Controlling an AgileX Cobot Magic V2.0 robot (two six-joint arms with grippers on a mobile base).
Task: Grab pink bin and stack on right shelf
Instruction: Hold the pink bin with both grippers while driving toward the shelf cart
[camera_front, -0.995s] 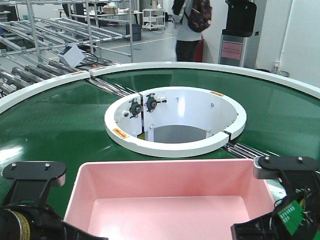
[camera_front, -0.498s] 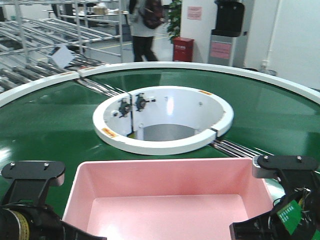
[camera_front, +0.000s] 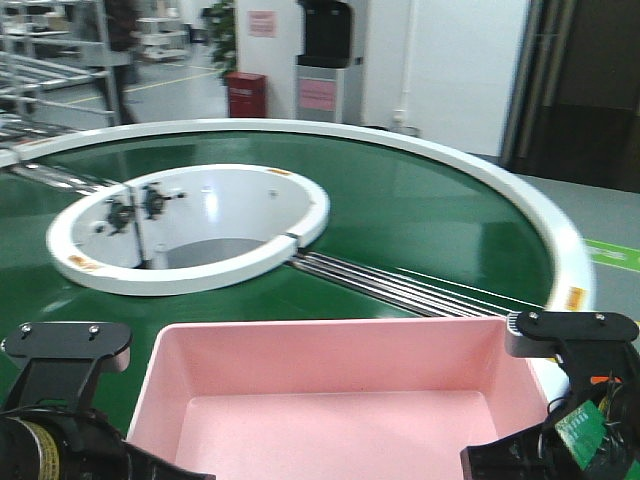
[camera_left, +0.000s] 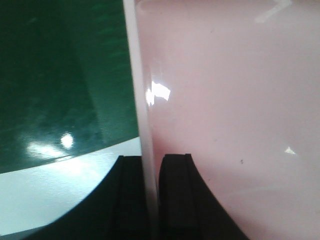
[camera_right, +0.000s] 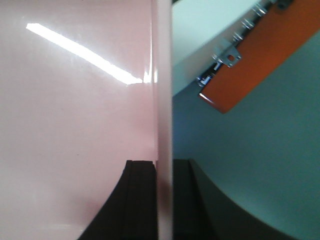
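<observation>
Between the two tools sits the pink bin — a wide, shallow tub with smooth sloping walls, mouth upward, its pale floor in plain sight. The left tool is clamped on the bin's left wall: in the left wrist view one black finger lies outside the rim and the other inside against the pink face, with only the thin edge of the wall between them. The right tool grips the opposite wall the same way, one dark finger on the pink inner face and the other outside. Just outside the left tool lie the glossy green conveyor belt and its white rim. Outside the right tool show a grey-green floor and a slanted orange panel edged with metal brackets. Ahead of both tools, past the bin's far wall, the round belt curves away; a white ring-shaped hub stands ahead of the left tool, and steel rails run from it toward the right tool. Far beyond stand a red box and a tall dark-topped machine — both against a white wall. Whether the bin's underside touches the belt cannot be told.
</observation>
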